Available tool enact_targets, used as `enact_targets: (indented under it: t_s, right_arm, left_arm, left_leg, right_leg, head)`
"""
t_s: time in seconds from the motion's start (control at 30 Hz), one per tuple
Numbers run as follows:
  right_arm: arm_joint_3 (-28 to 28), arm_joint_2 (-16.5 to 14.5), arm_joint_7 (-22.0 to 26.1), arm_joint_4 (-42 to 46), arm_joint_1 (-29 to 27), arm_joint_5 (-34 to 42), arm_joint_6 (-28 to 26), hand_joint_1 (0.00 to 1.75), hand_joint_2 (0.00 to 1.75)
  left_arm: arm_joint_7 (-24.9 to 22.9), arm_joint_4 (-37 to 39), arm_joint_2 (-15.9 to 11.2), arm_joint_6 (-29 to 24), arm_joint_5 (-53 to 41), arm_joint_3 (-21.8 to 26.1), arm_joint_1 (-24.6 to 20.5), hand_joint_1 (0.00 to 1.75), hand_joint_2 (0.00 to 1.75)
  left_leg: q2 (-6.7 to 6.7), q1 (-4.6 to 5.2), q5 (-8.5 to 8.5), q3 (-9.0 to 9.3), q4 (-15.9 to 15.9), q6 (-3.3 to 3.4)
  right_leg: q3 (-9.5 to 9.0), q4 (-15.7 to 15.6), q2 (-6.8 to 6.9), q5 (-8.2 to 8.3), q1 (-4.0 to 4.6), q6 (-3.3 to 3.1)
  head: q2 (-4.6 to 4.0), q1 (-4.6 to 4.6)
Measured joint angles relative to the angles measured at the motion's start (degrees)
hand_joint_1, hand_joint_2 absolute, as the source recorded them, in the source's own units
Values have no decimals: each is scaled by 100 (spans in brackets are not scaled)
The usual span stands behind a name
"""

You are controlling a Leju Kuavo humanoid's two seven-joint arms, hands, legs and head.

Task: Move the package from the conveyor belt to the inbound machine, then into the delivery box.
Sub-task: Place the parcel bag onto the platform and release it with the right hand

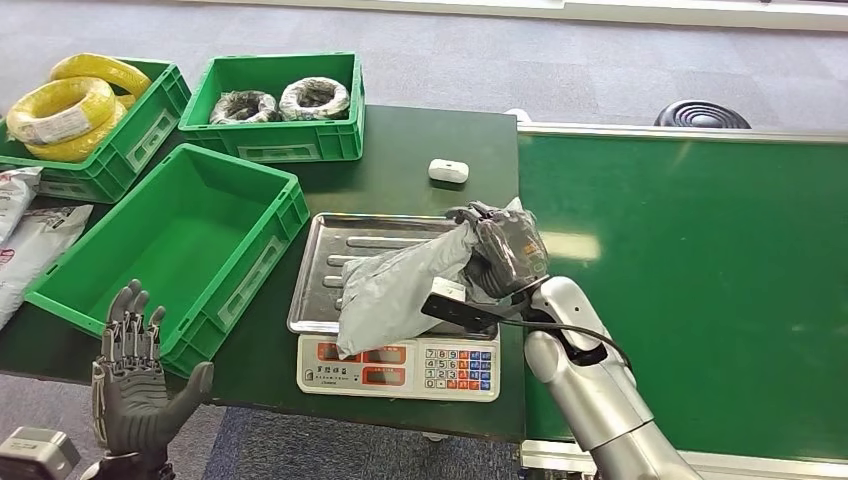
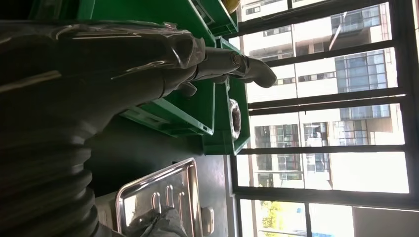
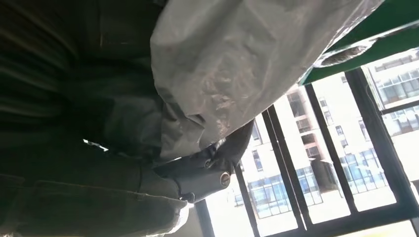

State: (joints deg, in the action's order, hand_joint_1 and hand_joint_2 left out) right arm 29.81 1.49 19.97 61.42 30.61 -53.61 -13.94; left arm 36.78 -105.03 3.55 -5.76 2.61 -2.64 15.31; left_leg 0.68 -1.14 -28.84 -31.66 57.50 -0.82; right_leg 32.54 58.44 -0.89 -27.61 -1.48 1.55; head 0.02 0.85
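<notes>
Clenching right hand (image 1: pixel 505 255) fingers on limp, light, slippery bag (image 1: pixel 395 290), sagging below onto scale (image 1: pixel 330 235); left hand (image 1: pixel 135 385) spread empty.

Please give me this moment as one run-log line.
right hand: holds package over scale tray | left hand: open, by empty bin | belt: bare

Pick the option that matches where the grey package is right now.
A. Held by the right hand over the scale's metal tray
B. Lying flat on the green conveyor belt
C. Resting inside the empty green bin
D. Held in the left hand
A: the right hand grips the grey package, which hangs down onto the scale's metal tray, while the left hand holds nothing and its fingers are apart.
</notes>
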Motion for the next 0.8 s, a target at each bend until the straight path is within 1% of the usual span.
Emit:
enact_targets:
  t_s: [0.1,0.2,0.33,0.4,0.5,0.63,0.73,0.77,0.8]
  right_arm:
    - [-45,3,81,-285,40,55,-68,0,175]
    - [-123,9,218,-470,50,176,-149,0,175]
    - [-216,8,419,-567,51,355,-272,0,175]
    - [-256,11,523,-589,45,437,-409,0,175]
    - [-302,21,744,-603,0,621,-789,0,175]
    - [-351,58,976,-570,-101,915,-1223,0,175]
    - [-366,78,1024,-469,-150,1085,-1404,0,175]
    - [-367,83,1026,-431,-161,1131,-1443,0,175]
    - [-366,89,1026,-392,-170,1176,-1476,0,175]
  left_arm:
    - [-213,-28,39,-67,-476,35,-80,0,175]
    - [-525,6,42,-154,-1045,-52,-261,0,175]
    - [-1107,311,-74,-264,-2003,-512,-724,0,175]
    - [-1352,625,-137,-305,-2385,-863,-1081,0,175]
    - [-1736,1282,-182,-209,-2956,-1516,-1764,0,175]
    - [-2150,2161,-90,312,-3254,-2300,-2659,0,175]
    - [-2434,2732,13,751,-3352,-2783,-3254,0,175]
    - [-2505,2909,47,856,-3389,-2923,-3421,32,175]
    - [-2572,3090,80,945,-3423,-3057,-3575,75,175]
  left_leg:
    - [1,-1,1,3,0,-1]
    - [1,-2,2,5,0,-1]
    - [3,-1,6,9,1,1]
    - [6,0,7,8,3,3]
    - [9,2,8,11,5,5]
    - [7,3,9,9,8,6]
    - [5,3,8,8,8,6]
    - [5,3,8,7,8,5]
    - [5,3,8,7,8,5]
  right_leg:
    - [-2,0,1,0,1,0]
    - [-2,1,0,0,2,-1]
    - [-6,0,2,2,1,0]
    - [-7,0,3,3,0,2]
    - [-10,0,7,7,-2,4]
    - [-8,0,5,12,-4,5]
    - [-6,0,4,13,-4,4]
    - [-4,0,4,13,-4,4]
    - [-4,0,4,13,-4,4]
  head:
    - [0,0]
    - [0,0]
    - [0,1]
    - [0,-1]
    - [0,0]
    - [0,-1]
    - [0,-1]
    - [0,1]
    - [0,2]
